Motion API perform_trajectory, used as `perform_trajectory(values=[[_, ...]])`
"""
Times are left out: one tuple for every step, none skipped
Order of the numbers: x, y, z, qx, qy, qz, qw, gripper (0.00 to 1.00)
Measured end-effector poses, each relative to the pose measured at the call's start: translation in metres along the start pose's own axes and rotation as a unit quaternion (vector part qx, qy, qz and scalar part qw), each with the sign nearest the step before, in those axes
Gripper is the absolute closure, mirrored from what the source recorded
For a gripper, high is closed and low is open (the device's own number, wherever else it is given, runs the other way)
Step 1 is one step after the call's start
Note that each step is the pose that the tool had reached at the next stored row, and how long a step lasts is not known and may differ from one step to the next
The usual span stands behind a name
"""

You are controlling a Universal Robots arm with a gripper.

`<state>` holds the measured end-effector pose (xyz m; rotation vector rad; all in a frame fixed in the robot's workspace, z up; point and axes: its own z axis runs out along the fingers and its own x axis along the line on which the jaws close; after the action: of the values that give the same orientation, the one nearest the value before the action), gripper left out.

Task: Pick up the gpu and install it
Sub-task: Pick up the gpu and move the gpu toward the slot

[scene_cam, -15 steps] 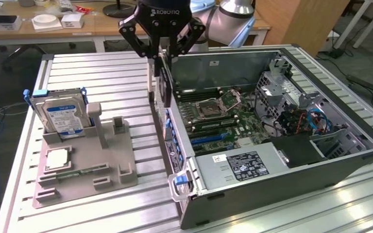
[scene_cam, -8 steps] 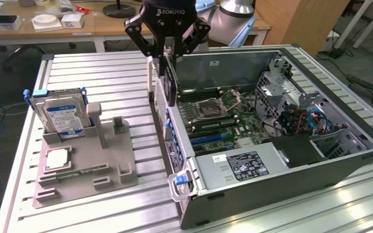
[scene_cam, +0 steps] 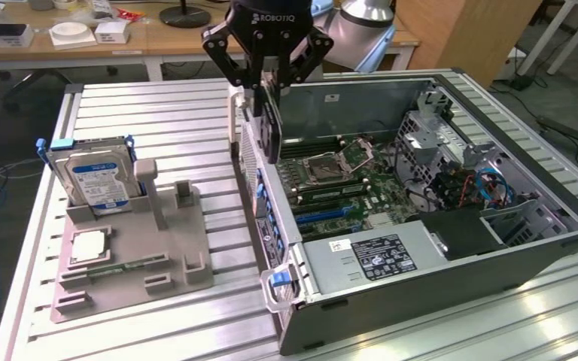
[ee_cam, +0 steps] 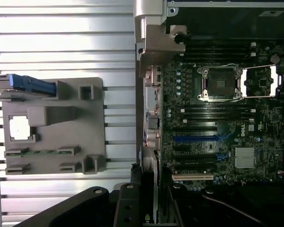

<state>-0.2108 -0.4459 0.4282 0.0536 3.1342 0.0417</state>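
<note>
You have the black robot gripper [scene_cam: 266, 94] clamped on the thin flat black rectangular gpu card [scene_cam: 269, 135], held upright over the open grey metal computer case [scene_cam: 490, 263]

The claw [scene_cam: 268, 89] hangs pointing straight down from the black wrist [scene_cam: 269, 16] at the top of the exterior view, its linked fingers [scene_cam: 226, 60] drawn inward and pinched on the upper edge of the gpu [scene_cam: 269, 131], which hangs vertical beneath them.
</note>
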Motion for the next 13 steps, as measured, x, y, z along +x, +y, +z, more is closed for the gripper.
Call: perform_trajectory(values=[[-0.001,0.0,0.0,0.0,0.0,0.0,1.0,0.74],[-0.002,0.0001,0.0,0.0,0.0,0.0,1.0,0.74],[-0.003,0.0001,0.0,0.0,0.0,0.0,1.0,0.74],[-0.003,0.0001,0.0,0.0,0.0,0.0,1.0,0.74],[-0.004,0.0002,0.0,0.0,0.0,0.0,1.0,0.74],[-0.006,0.0002,0.0,0.0,0.0,0.0,1.0,0.74],[-0.007,0.0002,0.0,0.0,0.0,0.0,1.0,0.74],[-0.008,0.0003,0.0,0.0,0.0,0.0,1.0,0.74],[-0.009,0.0003,0.0001,0.0,0.0,0.0,1.0,0.74],[-0.009,0.0003,0.0001,0.0,0.0,0.0,1.0,0.74],[-0.01,0.0004,0.0001,0.0,0.0,0.0,1.0,0.74],[-0.011,0.0004,0.0001,0.0,0.0,0.0,1.0,0.74],[-0.012,0.0004,0.0001,0.0,0.0,0.0,1.0,0.74]])
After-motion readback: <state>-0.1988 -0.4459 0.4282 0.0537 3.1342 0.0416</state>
